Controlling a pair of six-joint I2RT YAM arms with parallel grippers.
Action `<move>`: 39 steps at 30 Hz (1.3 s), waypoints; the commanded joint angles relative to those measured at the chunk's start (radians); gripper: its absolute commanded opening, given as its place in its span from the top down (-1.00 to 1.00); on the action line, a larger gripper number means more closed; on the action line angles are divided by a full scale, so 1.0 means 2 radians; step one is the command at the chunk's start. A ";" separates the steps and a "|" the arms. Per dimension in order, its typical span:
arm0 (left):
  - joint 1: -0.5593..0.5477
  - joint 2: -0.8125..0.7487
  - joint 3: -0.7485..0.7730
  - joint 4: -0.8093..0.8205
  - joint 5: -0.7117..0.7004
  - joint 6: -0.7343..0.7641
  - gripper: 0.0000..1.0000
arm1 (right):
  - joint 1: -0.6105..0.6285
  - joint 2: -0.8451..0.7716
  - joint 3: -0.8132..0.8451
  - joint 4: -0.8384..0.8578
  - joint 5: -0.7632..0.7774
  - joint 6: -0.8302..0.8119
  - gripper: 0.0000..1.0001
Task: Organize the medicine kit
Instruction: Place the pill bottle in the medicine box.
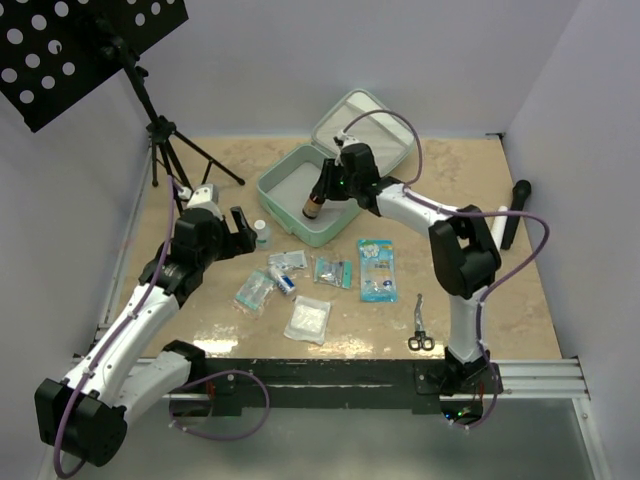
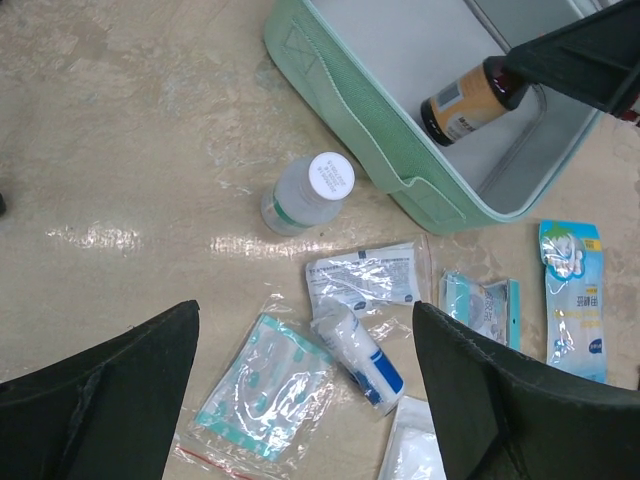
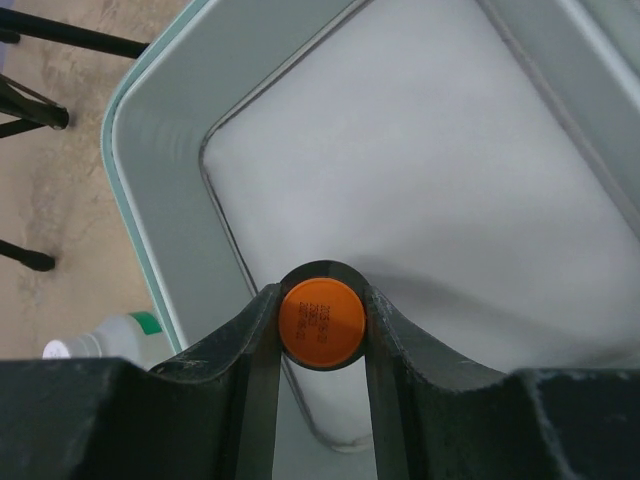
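Now the medicine kit (image 1: pixel 288 213) lies open at the far middle of the tabletop (image 1: pixel 520 300), with its lid (image 1: pixel 335 112) leaning back behind the grey-lined tray. The right fingers (image 3: pixel 250 375) are clamped on the top of a brown bottle (image 1: pixel 314 205), one on each side of its orange cap (image 3: pixel 320 322). The bottle hangs tilted inside the tray, close to the near wall, and I cannot tell if its bottom touches the lining. The left fingers (image 2: pixel 110 400) stand wide apart and hold nothing, above the loose packets in front of the kit.

A white bottle (image 2: pixel 305 195) stands upright just beside the near wall of the kit, between the left fingers and the kit. Closer to the arms lie a clear sachet (image 2: pixel 365 275), a small tube (image 2: pixel 362 358) that touches it, a bag with teal pieces (image 2: pixel 262 385) and a teal-edged packet (image 2: pixel 480 305). A long blue packet (image 1: pixel 377 268) lies to their right and a square white packet (image 1: pixel 307 320) lies nearer to the bases. The scissors (image 1: pixel 420 335) lie near the base of the right arm. A black stick-like thing (image 1: pixel 515 212) lies at the right edge, right beside a white one. A tripod (image 1: pixel 165 140) with a black perforated plate (image 1: pixel 70 50) stands at the far left corner
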 commanded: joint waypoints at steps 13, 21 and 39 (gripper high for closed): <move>0.001 0.013 -0.008 0.007 0.006 -0.001 -0.83 | -0.013 0.112 0.144 0.072 -0.069 0.084 1.00; 0.000 0.014 -0.005 0.001 -0.001 0.003 -0.83 | -0.016 0.174 0.229 0.034 -0.052 0.094 1.00; 0.000 0.021 -0.006 0.002 0.002 0.002 -0.83 | -0.015 0.157 0.243 -0.010 0.036 0.062 -0.32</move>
